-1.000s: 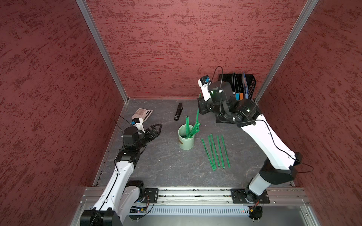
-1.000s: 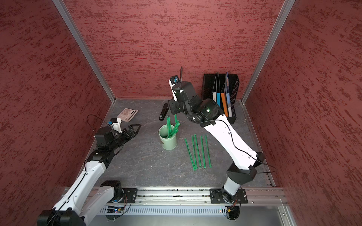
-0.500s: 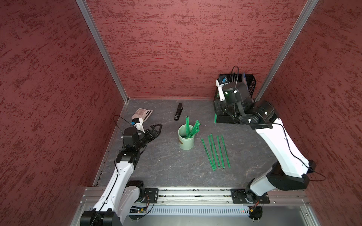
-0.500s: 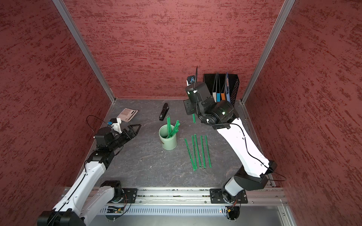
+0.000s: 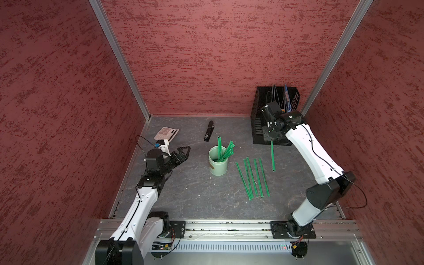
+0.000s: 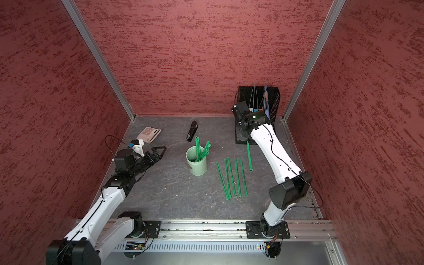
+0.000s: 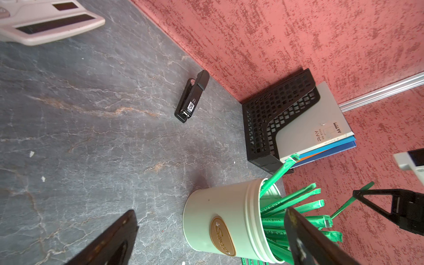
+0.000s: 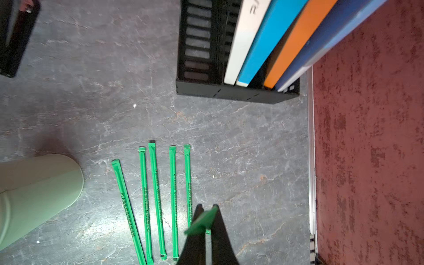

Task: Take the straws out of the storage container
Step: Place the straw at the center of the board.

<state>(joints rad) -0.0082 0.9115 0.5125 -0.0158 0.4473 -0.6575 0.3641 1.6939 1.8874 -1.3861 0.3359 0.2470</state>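
My right gripper [image 8: 207, 206] is clamped on one straw [image 5: 272, 156], which hangs tip-down in front of the rack [image 5: 259, 119]. Five straws [image 5: 252, 179] lie in a row between it and the cup [image 5: 217, 165], their long axes near parallel to the hanging one. I'd judge it goes down on the row's side away from the cup. Roughly six more lean in the cup. My left gripper [image 5: 181, 154] gapes wide and empty on the cup's other side — the right arm is nearer.
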